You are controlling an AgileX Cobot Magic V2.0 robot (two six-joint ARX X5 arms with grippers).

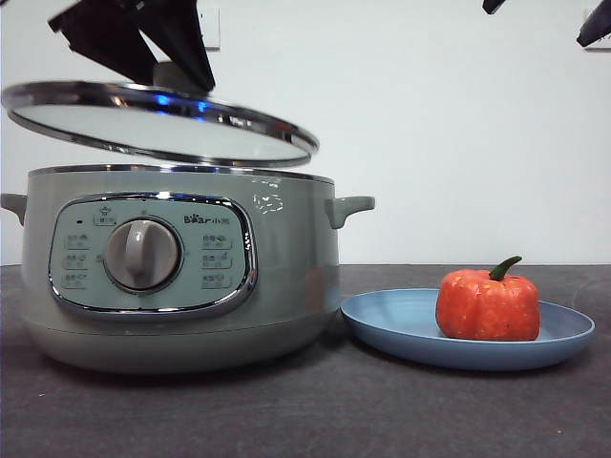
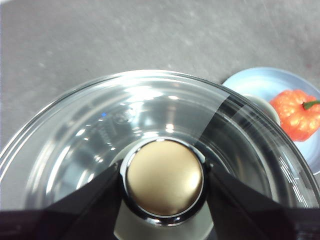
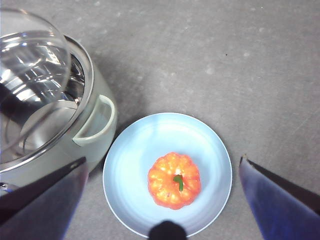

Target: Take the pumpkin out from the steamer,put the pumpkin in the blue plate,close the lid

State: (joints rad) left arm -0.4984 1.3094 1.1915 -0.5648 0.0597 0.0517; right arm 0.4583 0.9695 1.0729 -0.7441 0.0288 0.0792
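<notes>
The orange-red pumpkin [image 1: 488,303] [image 3: 174,180] [image 2: 298,114] with its green stem sits in the blue plate [image 1: 401,329] [image 3: 135,150], to the right of the sage-green steamer [image 1: 181,267] [image 3: 95,125]. The glass lid [image 1: 158,119] [image 2: 100,130] [image 3: 30,75] hangs tilted just above the steamer's rim. My left gripper [image 2: 164,182] [image 1: 177,72] is shut on the lid's round knob [image 2: 164,179]. High above the plate, my right gripper [image 3: 165,200] is open and holds nothing; in the front view only its black tips [image 1: 597,24] show at the top right corner.
The dark grey table [image 1: 315,410] [image 3: 225,60] runs in front of and around the steamer and plate. A white wall stands behind. The steamer's side handle [image 1: 348,207] [image 3: 95,122] reaches toward the plate.
</notes>
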